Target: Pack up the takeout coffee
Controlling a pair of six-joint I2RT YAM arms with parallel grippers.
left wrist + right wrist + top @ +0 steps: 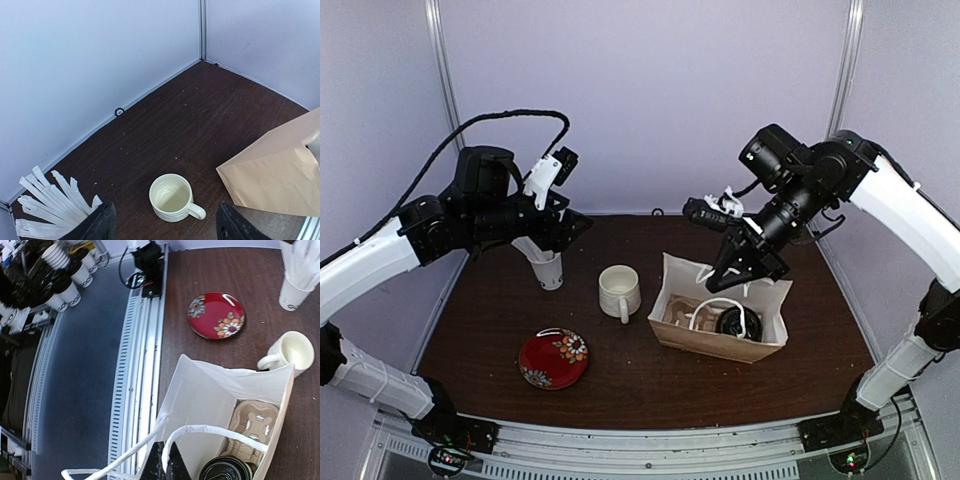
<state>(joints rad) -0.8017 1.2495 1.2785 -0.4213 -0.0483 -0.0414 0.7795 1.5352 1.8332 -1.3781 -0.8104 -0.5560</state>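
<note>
Kraft paper bag (pixel 715 345) sits open right under the right claw (pixel 162 465). The claw is fully closed and one of the bag's white handles (pixel 210 429) is at its tips. Can't tell if it actually grips the handle. Takeout coffee (pixel 225 471) is inside the bag just below the tips, only the black lid showing, next to a cardboard carrier (pixel 252 422). Left claw (pixel 162 227) is spread wide, nothing between the fingers. Mug (pixel 171 196) is just ahead of it, straw cup (pixel 50 205) right beside one finger.
</note>
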